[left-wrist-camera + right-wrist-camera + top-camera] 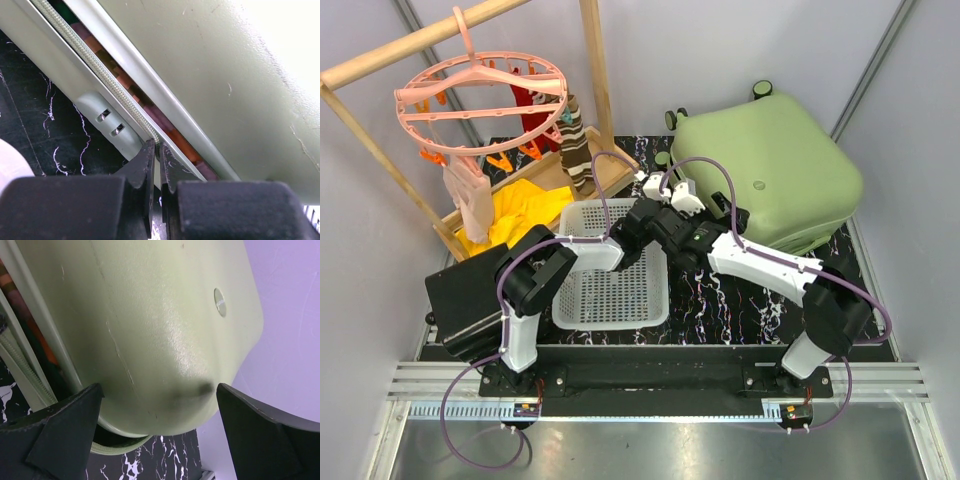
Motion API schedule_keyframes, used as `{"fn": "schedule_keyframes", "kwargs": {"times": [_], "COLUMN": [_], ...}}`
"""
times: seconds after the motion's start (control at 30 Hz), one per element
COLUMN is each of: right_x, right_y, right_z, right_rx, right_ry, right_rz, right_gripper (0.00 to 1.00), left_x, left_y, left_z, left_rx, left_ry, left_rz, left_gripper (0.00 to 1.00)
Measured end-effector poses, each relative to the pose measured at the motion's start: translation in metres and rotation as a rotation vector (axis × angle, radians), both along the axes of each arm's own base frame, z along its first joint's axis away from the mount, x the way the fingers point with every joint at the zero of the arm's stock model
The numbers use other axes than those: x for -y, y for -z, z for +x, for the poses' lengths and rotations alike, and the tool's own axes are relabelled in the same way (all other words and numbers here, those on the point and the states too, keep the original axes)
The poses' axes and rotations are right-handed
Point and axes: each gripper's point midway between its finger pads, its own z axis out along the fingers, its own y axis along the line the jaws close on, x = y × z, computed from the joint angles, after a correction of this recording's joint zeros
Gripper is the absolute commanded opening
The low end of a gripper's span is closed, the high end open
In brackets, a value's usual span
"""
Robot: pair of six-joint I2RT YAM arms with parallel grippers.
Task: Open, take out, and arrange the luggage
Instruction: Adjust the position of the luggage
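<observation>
Left gripper closed, perhaps on luggage zipper, right gripper spread wide

The black marbled surface carries the light-green luggage, a white basket and, seemingly at its left edge, a black case.

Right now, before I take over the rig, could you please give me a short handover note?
Luggage: lies flat at the table's far right, lid not yet lifted.
Left gripper: shut at the zipper along the seam; whether it pinches the pull is not visible.
Right gripper: open, jaws either side of a lid corner, not gripping.
Done: seam partly parted; coloured contents show through the gap.
Left: finish unzipping, raise the lid, take out and arrange the contents.
</observation>
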Motion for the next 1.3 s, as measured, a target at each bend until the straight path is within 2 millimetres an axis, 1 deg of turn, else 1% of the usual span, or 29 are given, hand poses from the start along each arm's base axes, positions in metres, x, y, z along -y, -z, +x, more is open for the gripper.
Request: {"fn": "schedule_keyframes", "kwargs": {"times": [0.2,0.43,0.6,0.83,0.87,0.97,1.0,1.1,1.13,1.2,1.23,1.3], "right_x": [0.003,0.019,0.027,0.027,0.027,0.028,0.030,0.038,0.041,0.046,0.048,0.051], "right_y": [-0.012,-0.020,-0.020,-0.021,-0.020,-0.020,-0.020,-0.021,-0.022,-0.024,-0.025,-0.026], "right_z": [0.008,0.015,0.018,0.022,0.022,0.023,0.023,0.025,0.025,0.026,0.026,0.026], "right_rx": [0.025,0.030,0.020,0.008,0.005,-0.002,-0.003,-0.005,-0.004,-0.001,0.001,0.004], "right_ry": [0.022,0.065,0.082,0.076,0.075,0.074,0.078,0.100,0.109,0.125,0.130,0.138], "right_rz": [0.024,0.023,0.020,0.040,0.042,0.039,0.036,0.024,0.020,0.009,0.005,0.000], "right_gripper": [1.00,1.00,1.00,1.00,1.00,1.00,1.00,1.00,1.00,1.00,1.00,0.99], "left_x": [0.001,0.003,0.005,0.005,0.004,-0.001,-0.004,-0.011,-0.011,-0.008,-0.008,-0.007], "left_y": [0.000,0.000,0.001,-0.002,-0.003,-0.004,-0.003,-0.001,0.000,0.000,0.000,0.000], "left_z": [0.000,0.000,-0.001,-0.003,-0.003,-0.002,-0.001,0.005,0.006,0.009,0.010,0.011], "left_rx": [0.003,0.004,0.002,0.010,0.012,0.006,0.001,-0.009,-0.014,-0.022,-0.021,-0.020], "left_ry": [0.002,0.012,0.026,0.037,0.040,0.036,0.031,0.016,0.016,0.018,0.019,0.025], "left_rz": [-0.005,-0.009,-0.011,-0.023,-0.026,-0.017,-0.009,0.007,0.013,0.025,0.025,0.024], "left_gripper": [0.00,0.00,0.00,0.00,0.01,0.11,0.16,0.21,0.21,0.26,0.37,0.48]}}
